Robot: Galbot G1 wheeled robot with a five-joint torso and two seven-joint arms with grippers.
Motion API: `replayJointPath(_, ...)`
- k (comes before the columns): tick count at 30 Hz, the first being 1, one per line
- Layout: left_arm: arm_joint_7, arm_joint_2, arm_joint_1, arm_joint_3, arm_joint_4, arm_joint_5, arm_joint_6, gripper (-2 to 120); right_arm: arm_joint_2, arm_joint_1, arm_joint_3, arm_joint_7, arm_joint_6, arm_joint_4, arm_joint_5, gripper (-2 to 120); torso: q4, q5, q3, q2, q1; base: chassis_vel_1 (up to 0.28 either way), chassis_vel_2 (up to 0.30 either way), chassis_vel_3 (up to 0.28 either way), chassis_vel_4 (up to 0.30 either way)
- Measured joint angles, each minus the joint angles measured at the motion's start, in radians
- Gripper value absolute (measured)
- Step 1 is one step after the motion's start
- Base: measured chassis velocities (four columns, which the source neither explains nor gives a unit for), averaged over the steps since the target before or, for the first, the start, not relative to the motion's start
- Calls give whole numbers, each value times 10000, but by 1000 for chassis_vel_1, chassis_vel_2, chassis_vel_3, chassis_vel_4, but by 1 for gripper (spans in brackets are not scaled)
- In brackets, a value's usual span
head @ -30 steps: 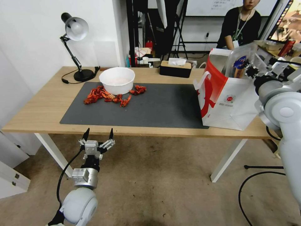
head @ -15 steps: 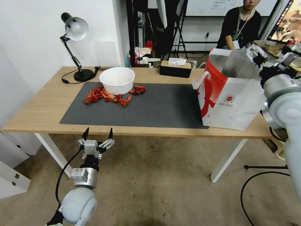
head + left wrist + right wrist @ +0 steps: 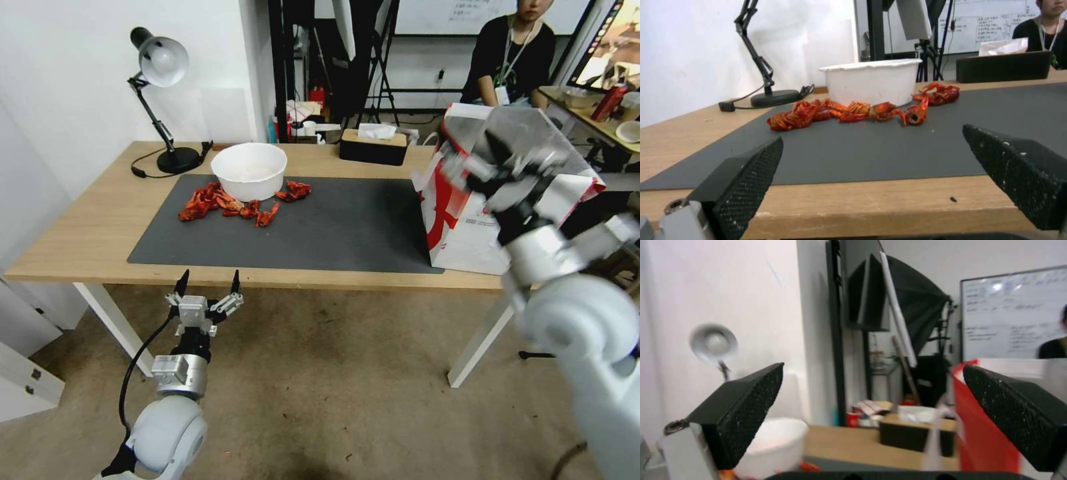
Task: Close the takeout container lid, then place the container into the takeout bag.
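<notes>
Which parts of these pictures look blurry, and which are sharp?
Head view: the right gripper and its arm are smeared in front of the takeout bag, while the white bowl and left gripper are crisp. Right wrist view: the background is soft, lamp included. Left wrist view: sharp throughout.

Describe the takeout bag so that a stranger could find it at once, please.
Look at the wooden table and follow the dark mat to its right end. The takeout bag stands there, upright and open, by the right gripper. Alone among its neighbours it is white paper with red sides.
</notes>
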Motion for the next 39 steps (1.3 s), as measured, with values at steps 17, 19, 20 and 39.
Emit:
replayJointPath(17,2,-111,-70,121,77,0,11,100,1783,-3643,-733,1946,2623,-1469,-4442,100,0,-1,0,0,-1,0,0,0,0)
replayJointPath(19,3,-114,-51,128,77,0,11,100,1911,-3755,-892,2097,2738,-1663,-4612,100,0,1,0,0,-1,0,0,0,0)
replayJointPath(20,2,-114,-31,130,76,1,7,100,1991,-3813,-1002,2164,2797,-1792,-4703,100,0,-1,0,0,0,0,0,0,0)
replayJointPath(39,263,-122,95,113,169,-91,-312,100,2202,-3564,-1424,2230,2890,-2338,-4864,100,1,1,1,0,0,0,0,0,0)
